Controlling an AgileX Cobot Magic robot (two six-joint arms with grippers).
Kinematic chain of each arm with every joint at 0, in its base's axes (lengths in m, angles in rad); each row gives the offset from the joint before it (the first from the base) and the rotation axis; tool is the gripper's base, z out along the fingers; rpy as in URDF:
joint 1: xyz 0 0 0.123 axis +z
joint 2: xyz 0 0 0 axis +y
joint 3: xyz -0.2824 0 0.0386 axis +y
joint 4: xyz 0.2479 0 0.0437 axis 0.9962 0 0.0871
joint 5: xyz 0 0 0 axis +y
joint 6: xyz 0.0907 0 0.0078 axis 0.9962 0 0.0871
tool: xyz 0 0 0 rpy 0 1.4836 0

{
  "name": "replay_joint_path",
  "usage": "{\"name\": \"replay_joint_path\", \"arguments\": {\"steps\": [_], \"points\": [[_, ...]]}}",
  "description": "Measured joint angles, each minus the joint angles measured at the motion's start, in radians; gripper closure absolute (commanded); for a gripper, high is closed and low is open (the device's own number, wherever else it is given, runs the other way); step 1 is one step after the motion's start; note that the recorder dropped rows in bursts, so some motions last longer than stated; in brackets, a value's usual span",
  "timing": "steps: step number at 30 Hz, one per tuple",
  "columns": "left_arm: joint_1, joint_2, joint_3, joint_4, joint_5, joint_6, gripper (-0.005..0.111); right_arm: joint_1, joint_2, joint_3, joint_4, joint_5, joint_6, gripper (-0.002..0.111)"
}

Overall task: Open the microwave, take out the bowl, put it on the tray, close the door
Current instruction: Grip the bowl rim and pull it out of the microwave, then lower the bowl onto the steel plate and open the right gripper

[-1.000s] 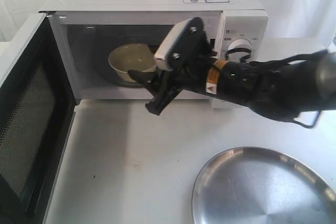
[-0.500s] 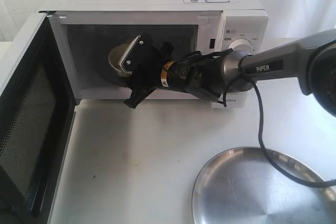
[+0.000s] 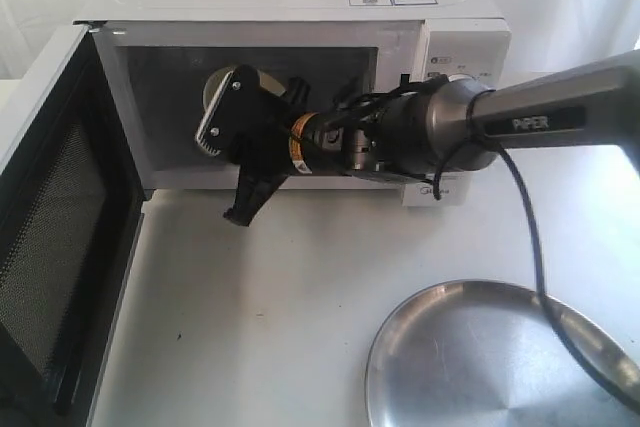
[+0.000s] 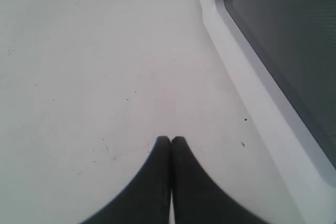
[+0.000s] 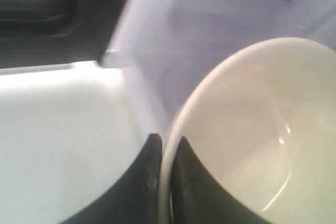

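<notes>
The white microwave (image 3: pixel 300 7) stands at the back with its door (image 3: pixel 50 247) swung open to the left. Inside sits the cream bowl (image 3: pixel 220 85), mostly hidden behind my right wrist. My right arm (image 3: pixel 420 132) reaches into the cavity. In the right wrist view my right gripper (image 5: pixel 167 142) is shut on the rim of the bowl (image 5: pixel 262 129), one finger inside and one outside. The steel tray (image 3: pixel 500 367) lies at the front right. My left gripper (image 4: pixel 170 140) is shut on nothing, low over the table beside the door (image 4: pixel 283 35).
White tabletop (image 3: pixel 260 317) stretches between the microwave, the open door and the tray. The open door juts out along the left side. A black cable (image 3: pixel 530 247) hangs from the right arm across the tray's rim.
My right gripper has moved left and deeper into the microwave, up to the bowl. The bowl has tipped a little in my right gripper; the tray and the door have stayed put.
</notes>
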Motion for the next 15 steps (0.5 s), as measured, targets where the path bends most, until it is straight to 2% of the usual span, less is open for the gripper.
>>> {"name": "replay_joint_path", "arguments": {"steps": [2, 6, 8, 10, 15], "points": [[0.000, 0.000, 0.000, 0.000, 0.000, 0.000, 0.107, 0.019, -0.057, 0.052, -0.143, 0.010, 0.139, 0.108], [0.000, 0.000, 0.000, 0.000, 0.000, 0.000, 0.107, 0.038, -0.203, 0.194, -0.515, 0.010, 0.547, 0.108], [0.000, 0.000, 0.000, 0.000, 0.000, 0.000, 0.107, 0.038, -0.268, 0.261, -0.619, 0.012, 0.728, 0.108], [0.000, 0.000, 0.000, 0.000, 0.000, 0.000, 0.107, 0.038, -0.355, 0.355, -0.669, 0.035, 0.874, 0.108], [0.000, 0.000, 0.000, 0.000, 0.000, 0.000, 0.107, 0.038, -0.571, 0.620, -0.700, 0.152, 1.079, 0.108]]}}
